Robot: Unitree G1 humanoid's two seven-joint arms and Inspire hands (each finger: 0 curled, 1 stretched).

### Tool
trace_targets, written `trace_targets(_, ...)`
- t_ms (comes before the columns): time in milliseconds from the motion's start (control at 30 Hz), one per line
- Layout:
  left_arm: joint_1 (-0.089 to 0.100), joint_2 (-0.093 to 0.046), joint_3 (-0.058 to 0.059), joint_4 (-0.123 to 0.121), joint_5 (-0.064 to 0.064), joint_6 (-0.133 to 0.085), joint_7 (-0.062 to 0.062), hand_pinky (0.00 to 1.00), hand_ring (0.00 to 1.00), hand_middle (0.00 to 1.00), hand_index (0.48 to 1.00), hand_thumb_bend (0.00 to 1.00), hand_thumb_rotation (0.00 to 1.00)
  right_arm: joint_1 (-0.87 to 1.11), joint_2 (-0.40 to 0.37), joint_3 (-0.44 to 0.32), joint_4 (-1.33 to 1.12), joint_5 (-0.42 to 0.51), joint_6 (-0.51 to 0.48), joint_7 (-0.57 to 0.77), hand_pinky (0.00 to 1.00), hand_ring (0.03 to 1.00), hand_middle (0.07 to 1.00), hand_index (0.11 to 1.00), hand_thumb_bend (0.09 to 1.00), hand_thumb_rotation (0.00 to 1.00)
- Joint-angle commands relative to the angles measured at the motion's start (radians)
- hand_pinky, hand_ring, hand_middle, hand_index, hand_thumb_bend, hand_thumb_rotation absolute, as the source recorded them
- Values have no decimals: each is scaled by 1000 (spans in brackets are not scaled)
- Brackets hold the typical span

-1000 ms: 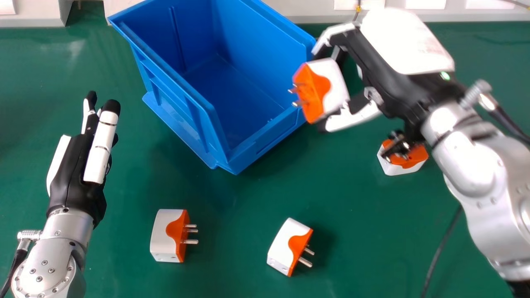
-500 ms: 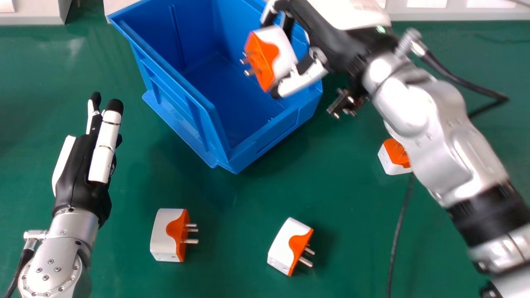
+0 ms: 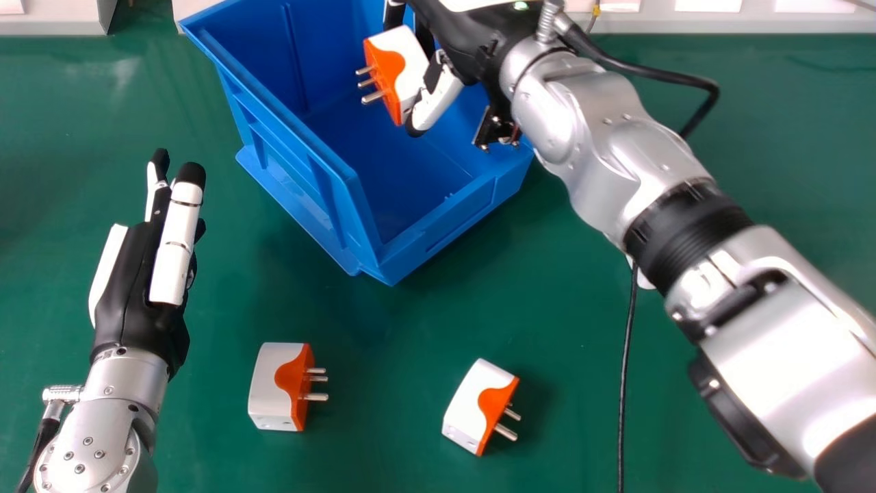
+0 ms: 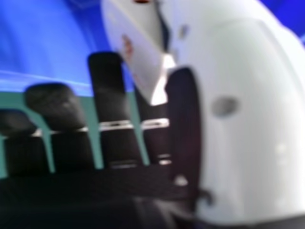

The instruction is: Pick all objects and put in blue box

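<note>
Hanging over the blue box (image 3: 458,220), one adapter (image 3: 408,63) is pinched by the thumb and bent fingers of the right hand (image 3: 439,101), its drop yet to be made. Left to fetch, I reckon: a second adapter (image 3: 270,387) and a third adapter (image 3: 472,400), both on the robot's side of the box. Left of it is the left hand (image 3: 140,274), fingers straight. Right of it, a white sliver (image 3: 644,279) behind the right arm (image 3: 602,164) could be another; what lies inside, partly covered, I can't tell.
</note>
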Motion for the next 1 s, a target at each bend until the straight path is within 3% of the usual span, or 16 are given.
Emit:
trace_targets(0, 11, -11, -7, -36, 2, -2, 5, 1000, 1000, 1000, 1000, 481, 998, -86, 23, 15, 51, -8, -9, -41, 106, 159, 457, 488, 514, 0)
trace_targets(233, 49, -26, -18, -112, 0, 32, 13, 1000, 1000, 1000, 1000, 481, 999, -119, 70, 84, 160, -35, -10, -76, 93, 145, 465, 483, 522, 0)
trace_targets(333, 62, -37, -21, -141, 0, 50, 24, 1000, 1000, 1000, 1000, 481, 1000, -121, 74, 101, 175, -44, -8, -77, 79, 131, 466, 480, 526, 0)
trace_targets(367, 64, -40, -21, -146, 0, 54, 26, 1000, 1000, 1000, 1000, 482, 1000, -121, 76, 103, 179, -42, -5, -77, 72, 123, 467, 478, 527, 0)
trace_targets(433, 69, -47, -23, -159, 0, 60, 32, 1000, 1000, 1000, 1000, 483, 999, -116, 79, 99, 184, -32, 1, -76, 55, 106, 351, 477, 524, 41)
trace_targets(533, 74, -55, -28, -179, 1, 69, 37, 1000, 1000, 1000, 1000, 483, 999, -104, 81, 80, 184, -7, 4, -75, 43, 92, 251, 475, 521, 77)
trace_targets(733, 80, -62, -32, -185, 12, 65, 44, 1000, 1000, 1000, 1000, 482, 999, -67, 80, 56, 186, 33, 6, -82, 46, 97, 200, 472, 514, 111)
trace_targets(767, 80, -62, -33, -184, 14, 63, 44, 1000, 1000, 1000, 1000, 481, 999, -63, 78, 68, 182, 24, 8, -80, 105, 166, 268, 521, 532, 168)
trace_targets(800, 80, -62, -33, -183, 16, 60, 45, 1000, 1000, 1000, 1000, 481, 999, -61, 75, 79, 179, 15, 8, -80, 105, 166, 268, 521, 532, 168)
trace_targets(867, 79, -62, -35, -182, 20, 56, 45, 1000, 1000, 1000, 1000, 482, 1000, -59, 72, 92, 177, 5, 8, -87, 351, 445, 523, 678, 580, 288)
trace_targets(967, 78, -61, -35, -180, 25, 56, 46, 1000, 1000, 1000, 1000, 484, 1000, -55, 69, 91, 172, 8, 1, -104, 674, 773, 805, 869, 646, 419)
